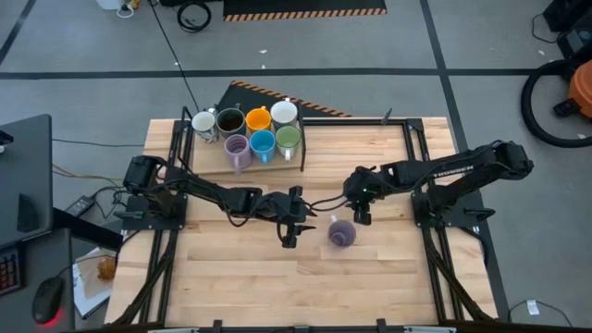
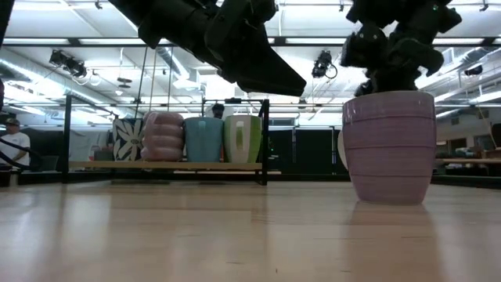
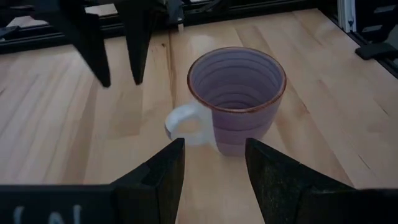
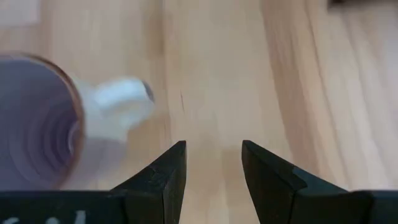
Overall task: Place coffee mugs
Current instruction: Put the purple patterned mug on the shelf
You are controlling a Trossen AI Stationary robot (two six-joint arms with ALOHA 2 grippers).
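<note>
Eight small round handled mugs show on your light wooden slat table (image 1: 231, 277). Seven of them sit bunched on a low wooden shelf with a dark frame (image 1: 208, 159) at about 11 o'clock on the table in the high view: a white mug (image 1: 203, 123), a dark brown mug (image 1: 229, 121), an orange mug (image 1: 258, 119), another white mug (image 1: 283, 113), a lavender-purple ribbed mug (image 1: 237, 148), a blue mug (image 1: 263, 143) and a green mug (image 1: 288, 138).

The eighth, a second lavender-purple ribbed mug with a white handle (image 1: 341, 232), stands upright and alone on the bare wood near the table's centre, just toward 3 o'clock. Nothing grips it.

Your left gripper (image 1: 289, 236) hangs above the table at the centre, just beside that lone mug on its 9 o'clock side, fingers spread apart and empty; in the left wrist view the mug's white handle (image 3: 186, 123) points back toward those fingers (image 3: 163, 180).

Your right gripper (image 1: 363, 216) hovers just past the mug at roughly its 1 o'clock, fingers also spread and empty; the right wrist view shows only bare wood between its fingers (image 4: 161, 180), with the mug off to one side.

In the low view, a person in a white shirt (image 2: 12, 145) sits far back in the room.
</note>
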